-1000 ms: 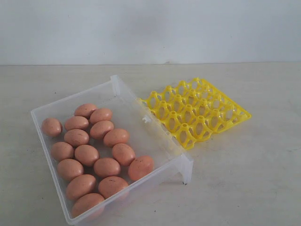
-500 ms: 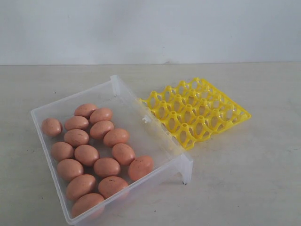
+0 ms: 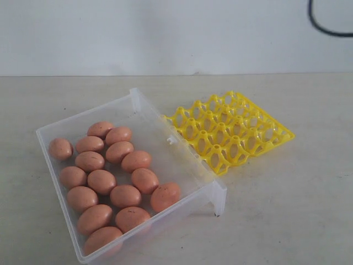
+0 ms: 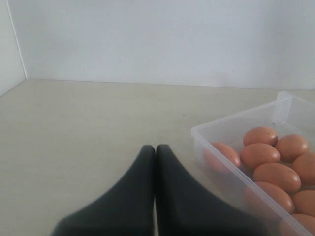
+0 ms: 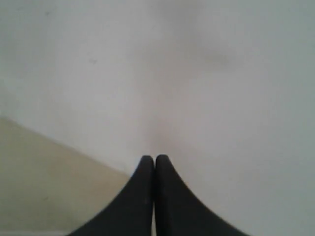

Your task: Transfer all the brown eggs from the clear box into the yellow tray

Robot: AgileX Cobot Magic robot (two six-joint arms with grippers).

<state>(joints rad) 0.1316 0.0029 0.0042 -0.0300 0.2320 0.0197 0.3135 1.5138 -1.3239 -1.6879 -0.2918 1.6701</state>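
Observation:
Several brown eggs [image 3: 103, 181] lie in the clear box [image 3: 179, 160] at the left of the exterior view. The yellow tray [image 3: 278, 134] sits just right of the box, touching its edge, with its cups bare. Neither gripper shows in the exterior view. In the left wrist view my left gripper [image 4: 155, 147] is shut on nothing, above the bare table beside a corner of the clear box [image 4: 197, 132], where some brown eggs [image 4: 260, 155] show. My right gripper [image 5: 155, 158] is shut on nothing and faces the white wall.
A pale table [image 3: 287, 210] carries everything, with a white wall behind. A black cable [image 3: 325, 27] curves into the top right corner of the exterior view. The table's far-left corner meets a side wall [image 4: 10, 44] in the left wrist view.
A black cable has come into the top right corner of the exterior view. Eggs, box and tray have not moved.

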